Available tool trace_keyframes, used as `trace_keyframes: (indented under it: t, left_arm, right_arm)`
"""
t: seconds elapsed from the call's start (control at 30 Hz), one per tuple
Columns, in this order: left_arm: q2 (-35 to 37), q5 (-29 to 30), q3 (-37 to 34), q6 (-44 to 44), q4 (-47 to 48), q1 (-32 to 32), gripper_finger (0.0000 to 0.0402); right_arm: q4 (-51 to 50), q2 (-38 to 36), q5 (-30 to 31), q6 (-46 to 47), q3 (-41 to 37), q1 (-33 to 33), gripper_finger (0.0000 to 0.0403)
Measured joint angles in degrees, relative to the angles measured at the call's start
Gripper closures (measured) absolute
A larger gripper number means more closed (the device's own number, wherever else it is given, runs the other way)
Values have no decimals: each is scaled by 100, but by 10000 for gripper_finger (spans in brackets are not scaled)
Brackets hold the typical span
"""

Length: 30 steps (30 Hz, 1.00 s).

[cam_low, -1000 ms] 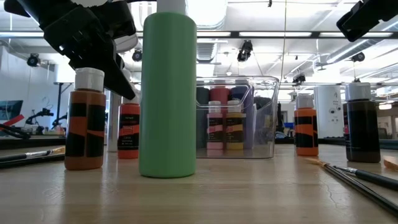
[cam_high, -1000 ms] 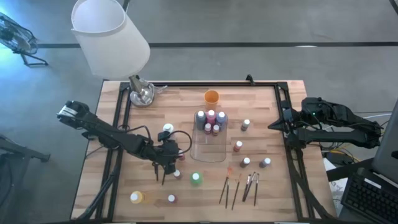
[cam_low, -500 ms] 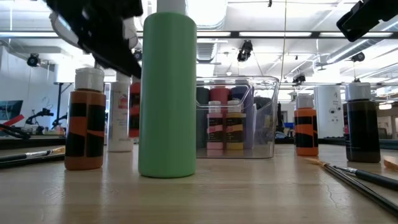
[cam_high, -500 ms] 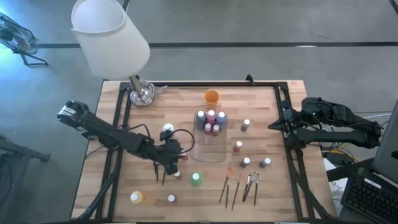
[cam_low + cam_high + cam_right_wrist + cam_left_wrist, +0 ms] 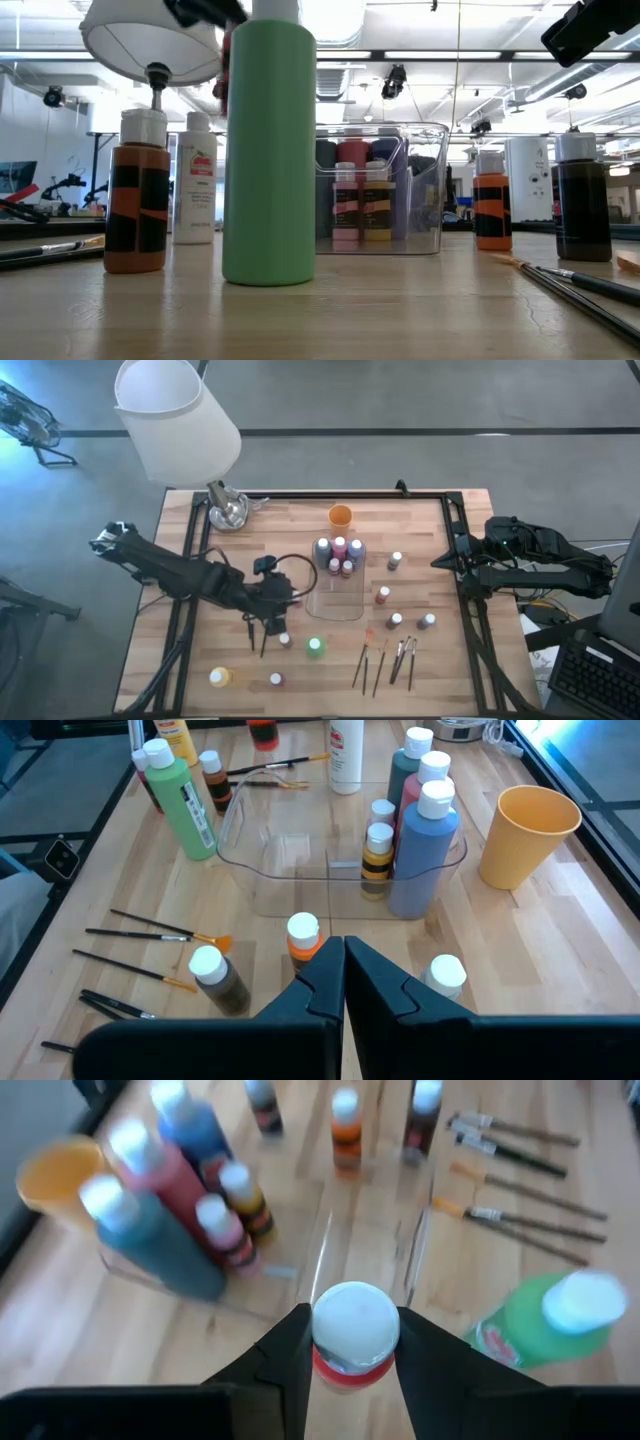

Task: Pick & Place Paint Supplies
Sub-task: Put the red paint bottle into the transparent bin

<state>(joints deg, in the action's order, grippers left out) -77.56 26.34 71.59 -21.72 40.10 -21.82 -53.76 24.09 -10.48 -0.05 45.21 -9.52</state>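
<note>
My left claw [image 5: 352,1342] is clamped on a white-capped red paint bottle [image 5: 352,1332], held in the air just beside the clear plastic tray [image 5: 337,600], clear of the table [image 5: 430,660]; my right claw [image 5: 344,970] waits pressed shut at the table's right edge, holding nothing.

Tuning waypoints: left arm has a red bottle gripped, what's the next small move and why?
Probably carry it over the clear tray and lower it. The left gripper is shut on the red bottle, lifted off the table just beside the tray, whose near half is bare; five bottles stand at its far end.
</note>
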Motion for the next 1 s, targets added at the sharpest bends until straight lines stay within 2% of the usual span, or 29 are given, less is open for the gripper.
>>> trace_keyframes:
  t: [0.27,0.43,0.67,1.0]
  left_arm:
    - [2,630,737,492,-13,0,276]
    - [2,1057,897,425,-342,3,276]
    - [-24,1128,892,524,-928,167,276]
    - [-375,1050,886,517,-1012,639,276]
  right_arm:
    - [-2,-1,0,0,1,0,394]
    - [-1,0,-1,0,0,0,394]
    - [-2,1,0,2,0,0,394]
    - [0,0,-1,0,0,0,394]
